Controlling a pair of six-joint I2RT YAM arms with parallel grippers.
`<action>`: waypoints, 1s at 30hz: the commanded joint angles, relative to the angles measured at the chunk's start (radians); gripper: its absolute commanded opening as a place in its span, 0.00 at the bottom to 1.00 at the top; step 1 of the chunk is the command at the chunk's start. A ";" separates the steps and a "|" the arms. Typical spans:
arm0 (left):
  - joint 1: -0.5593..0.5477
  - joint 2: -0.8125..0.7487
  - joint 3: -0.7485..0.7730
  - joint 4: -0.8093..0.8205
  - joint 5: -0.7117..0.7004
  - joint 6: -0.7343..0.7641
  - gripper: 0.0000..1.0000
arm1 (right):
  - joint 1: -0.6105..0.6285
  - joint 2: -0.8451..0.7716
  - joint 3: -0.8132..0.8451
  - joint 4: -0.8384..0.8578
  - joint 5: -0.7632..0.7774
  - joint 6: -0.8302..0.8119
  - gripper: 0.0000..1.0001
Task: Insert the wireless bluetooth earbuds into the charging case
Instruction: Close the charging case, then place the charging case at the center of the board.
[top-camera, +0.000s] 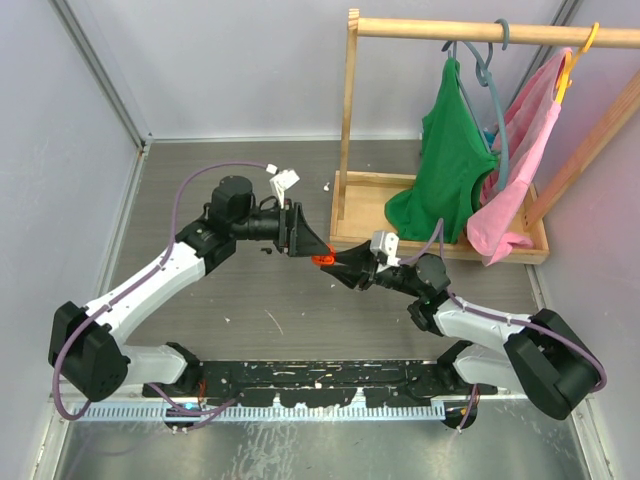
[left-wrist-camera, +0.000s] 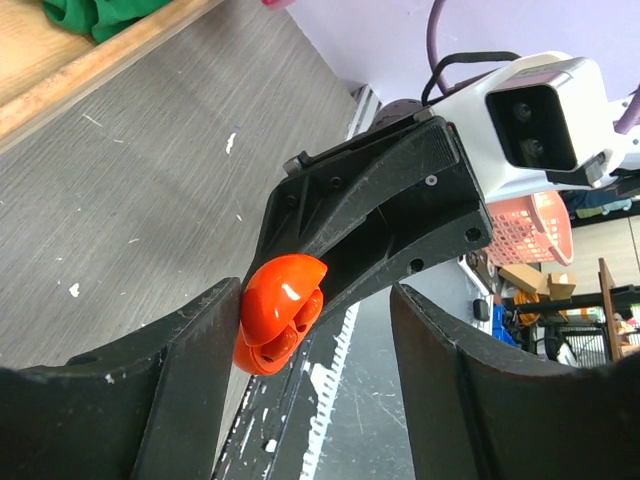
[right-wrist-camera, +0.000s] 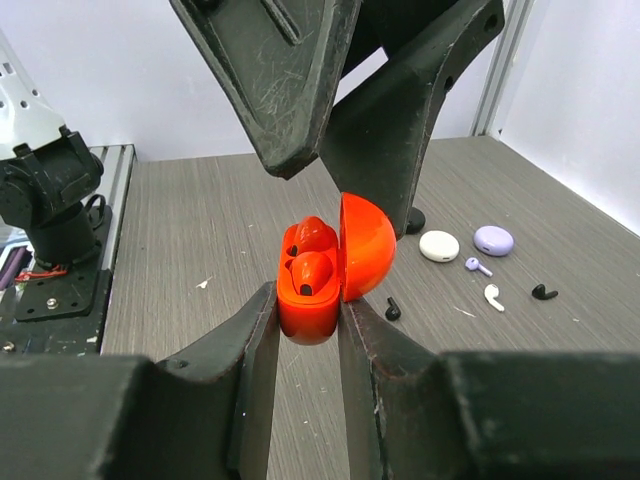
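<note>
A red charging case (right-wrist-camera: 308, 305) hangs above the table with my right gripper (right-wrist-camera: 308, 300) shut on its body. Its lid (right-wrist-camera: 365, 245) stands open, and two red earbuds (right-wrist-camera: 312, 270) sit in the wells. My left gripper (left-wrist-camera: 315, 300) is open around the case (left-wrist-camera: 275, 315). One of its fingers (left-wrist-camera: 190, 360) touches the lid, and the other stands well apart. In the top view the two grippers meet at the case (top-camera: 324, 259) mid-table. Loose on the table lie a lilac earbud (right-wrist-camera: 477, 266), a white earbud (right-wrist-camera: 493, 297) and two black earbuds (right-wrist-camera: 544, 293) (right-wrist-camera: 393, 309).
A white round case (right-wrist-camera: 439, 246) and a lilac one (right-wrist-camera: 493, 240) lie by the loose buds. A wooden clothes rack (top-camera: 352, 120) with a tray base (top-camera: 370, 185) stands at the back right, holding a green garment (top-camera: 450, 160) and a pink one (top-camera: 520, 170).
</note>
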 joint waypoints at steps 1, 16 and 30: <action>0.000 -0.011 0.008 0.091 0.103 -0.032 0.61 | 0.005 0.010 0.027 0.055 0.010 0.017 0.04; 0.030 -0.081 0.011 -0.081 -0.050 0.097 0.60 | 0.005 -0.044 0.036 -0.234 0.125 0.117 0.03; 0.105 -0.195 -0.119 -0.323 -0.699 0.135 0.70 | 0.000 -0.208 -0.004 -0.856 0.504 0.365 0.04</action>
